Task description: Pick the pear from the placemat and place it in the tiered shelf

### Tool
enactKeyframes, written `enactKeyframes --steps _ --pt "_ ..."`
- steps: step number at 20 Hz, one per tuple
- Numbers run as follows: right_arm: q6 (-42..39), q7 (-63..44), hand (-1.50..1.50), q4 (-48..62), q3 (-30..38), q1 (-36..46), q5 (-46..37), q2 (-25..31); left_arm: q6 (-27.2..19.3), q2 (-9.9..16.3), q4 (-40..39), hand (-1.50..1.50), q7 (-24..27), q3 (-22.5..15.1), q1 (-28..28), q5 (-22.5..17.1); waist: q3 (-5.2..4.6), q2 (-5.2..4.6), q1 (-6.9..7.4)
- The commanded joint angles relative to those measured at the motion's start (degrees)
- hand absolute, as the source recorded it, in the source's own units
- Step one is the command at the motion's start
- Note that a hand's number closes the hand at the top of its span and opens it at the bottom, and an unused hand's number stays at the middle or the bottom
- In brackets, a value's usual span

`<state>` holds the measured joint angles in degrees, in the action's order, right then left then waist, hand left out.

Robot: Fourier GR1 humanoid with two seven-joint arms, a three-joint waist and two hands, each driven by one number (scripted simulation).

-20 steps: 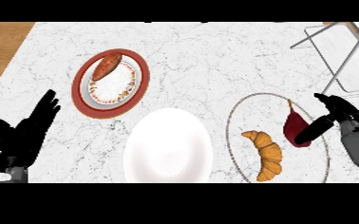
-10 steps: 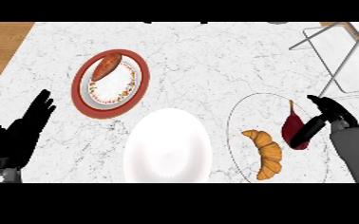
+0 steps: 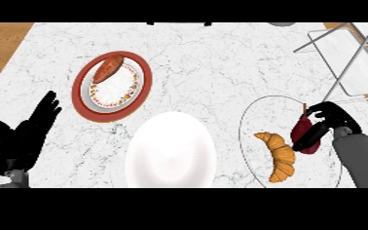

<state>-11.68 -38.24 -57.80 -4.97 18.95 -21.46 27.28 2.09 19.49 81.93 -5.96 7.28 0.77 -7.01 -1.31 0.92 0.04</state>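
Right hand point(image 3: 325, 125) curled round the dark red pear point(image 3: 303, 132) — smooth, probably slippery — best gripped at its broad belly, apparently.

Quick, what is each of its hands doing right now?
Left hand: open, fingers up, resting at the view's left edge, holding nothing.
Right hand: curled round the dark red pear on the placemat.

Likely kitchen: marble counter point(image 3: 215, 63), plates point(image 3: 170, 151), croissant point(image 3: 279, 156).
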Motion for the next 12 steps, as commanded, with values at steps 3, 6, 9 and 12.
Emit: enactKeyframes --steps 3,6,9,12 --pt "2.69 5.98 1.5 3.36 -0.31 -1.67 -4.49 0.96 1.99 0.34 -2.84 0.0 1.76 2.23 -0.22 -1.03 1.33 -1.02 0.16" --pt "3.7 2.54 1.5 -0.26 0.64 0.96 -5.93 0.32 -1.14 -1.77 -1.44 0.0 -0.8 0.71 -2.01 1.57 1.32 -0.96 0.09" --pt "4.94 1.61 1.5 -6.19 2.3 -2.6 -6.52 1.01 -0.14 -2.84 -0.75 0.0 2.37 0.36 1.44 2.71 1.31 -0.88 -0.07" --pt "11.23 -10.17 1.5 -1.07 2.29 9.51 -12.58 -0.19 1.86 -2.06 -0.44 0.0 1.65 0.07 0.7 1.01 1.29 -1.21 1.48"
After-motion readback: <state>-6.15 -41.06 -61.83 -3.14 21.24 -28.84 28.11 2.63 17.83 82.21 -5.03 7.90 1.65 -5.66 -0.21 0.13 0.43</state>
